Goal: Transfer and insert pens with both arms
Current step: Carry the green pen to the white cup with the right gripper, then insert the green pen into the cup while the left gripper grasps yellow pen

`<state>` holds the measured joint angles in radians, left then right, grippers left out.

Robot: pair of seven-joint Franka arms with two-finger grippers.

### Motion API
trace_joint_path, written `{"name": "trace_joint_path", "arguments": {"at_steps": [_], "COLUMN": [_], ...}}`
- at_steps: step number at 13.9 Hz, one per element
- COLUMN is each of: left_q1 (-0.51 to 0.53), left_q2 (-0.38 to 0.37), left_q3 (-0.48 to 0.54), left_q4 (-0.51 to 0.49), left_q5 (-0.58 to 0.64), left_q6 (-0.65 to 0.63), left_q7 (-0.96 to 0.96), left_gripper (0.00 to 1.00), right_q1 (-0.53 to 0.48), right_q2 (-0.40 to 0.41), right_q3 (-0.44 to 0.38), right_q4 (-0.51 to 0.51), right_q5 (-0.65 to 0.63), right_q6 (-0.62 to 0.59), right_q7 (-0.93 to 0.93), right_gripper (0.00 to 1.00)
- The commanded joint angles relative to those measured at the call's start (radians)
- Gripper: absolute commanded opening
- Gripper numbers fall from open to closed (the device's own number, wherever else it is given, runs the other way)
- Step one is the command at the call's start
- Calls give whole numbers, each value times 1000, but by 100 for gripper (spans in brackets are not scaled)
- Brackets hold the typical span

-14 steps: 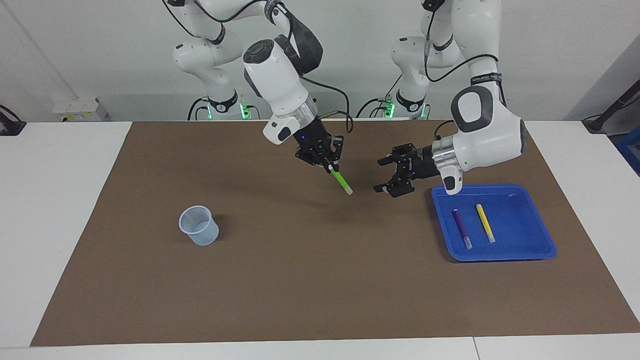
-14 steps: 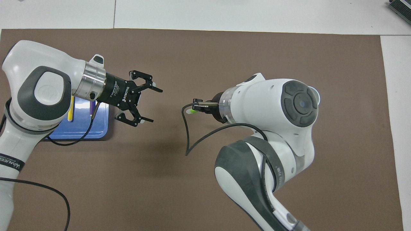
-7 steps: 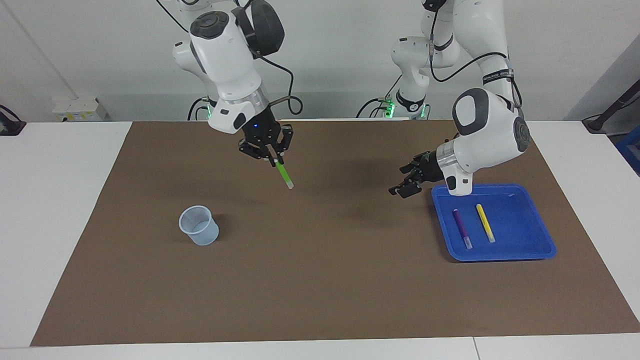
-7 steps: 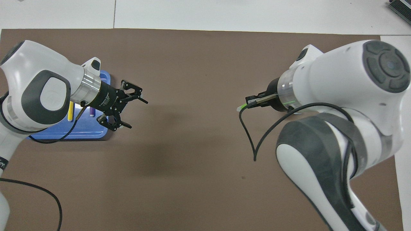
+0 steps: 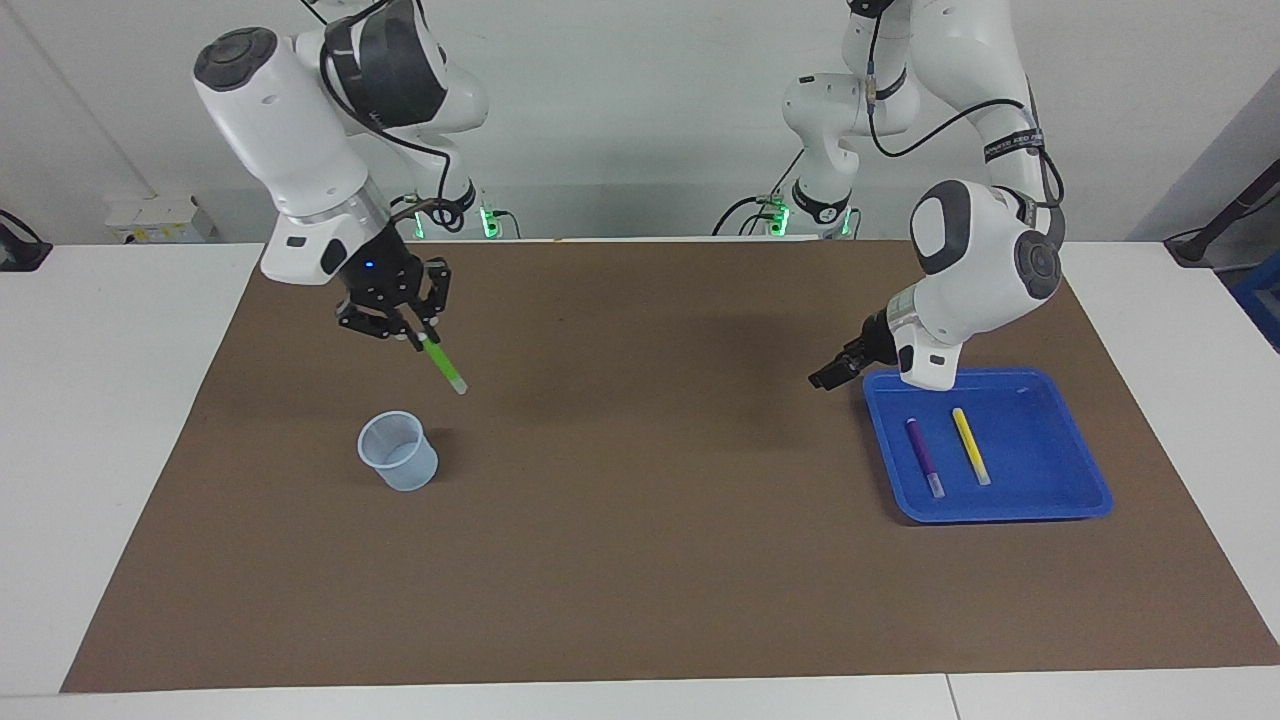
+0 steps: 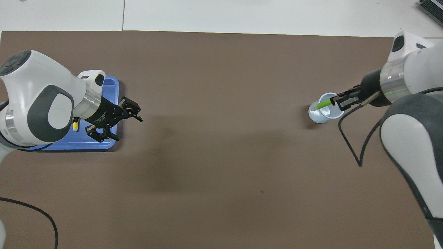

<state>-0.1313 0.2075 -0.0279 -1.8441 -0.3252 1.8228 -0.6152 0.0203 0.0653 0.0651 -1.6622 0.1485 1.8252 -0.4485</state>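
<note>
My right gripper (image 5: 413, 333) is shut on the green pen (image 5: 441, 364) and holds it tilted, whitish tip down, high in the air, still short of a translucent cup (image 5: 398, 452). In the overhead view this gripper (image 6: 338, 101) and the green pen (image 6: 323, 103) cover part of the cup (image 6: 322, 116). My left gripper (image 5: 832, 372) is open and empty over the mat beside the blue tray (image 5: 1060, 490). The purple pen (image 5: 924, 456) and yellow pen (image 5: 970, 445) lie in the tray. In the overhead view the left gripper (image 6: 128, 129) is at the tray's edge (image 6: 111, 86); only an end of the yellow pen (image 6: 75, 125) shows there.
A brown mat (image 5: 640, 560) covers most of the white table. A loose black cable (image 6: 349, 145) hangs from the right wrist. Another cable (image 6: 38, 214) loops in the air from the left arm.
My right gripper has carried the green pen from the table's middle toward the cup. My left gripper has drawn back toward the tray, still open.
</note>
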Motion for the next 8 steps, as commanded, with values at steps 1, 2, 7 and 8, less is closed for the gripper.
{"name": "trace_joint_path", "arguments": {"at_steps": [1, 2, 7, 8], "left_q1": [33, 45, 120, 136], "left_q2": [-40, -46, -69, -72], "left_q3": [-1, -1, -1, -1], "left_q4": [-72, -87, -200, -213], "left_q5": [46, 46, 46, 46], "left_q6": [71, 99, 291, 318], "left_q7": [107, 136, 320, 359], "left_gripper": [100, 100, 100, 100], "right_q1": [-77, -97, -132, -146], "right_q2": [-12, -13, -50, -54], "right_q3": [15, 15, 15, 15], "right_q4": [-7, -14, -108, -134], "right_q5": [-32, -32, -32, -32], "right_q6": [-4, -3, 77, 118], "right_q7": [-165, -183, -188, -194], "right_gripper": [0, 0, 0, 0]}}
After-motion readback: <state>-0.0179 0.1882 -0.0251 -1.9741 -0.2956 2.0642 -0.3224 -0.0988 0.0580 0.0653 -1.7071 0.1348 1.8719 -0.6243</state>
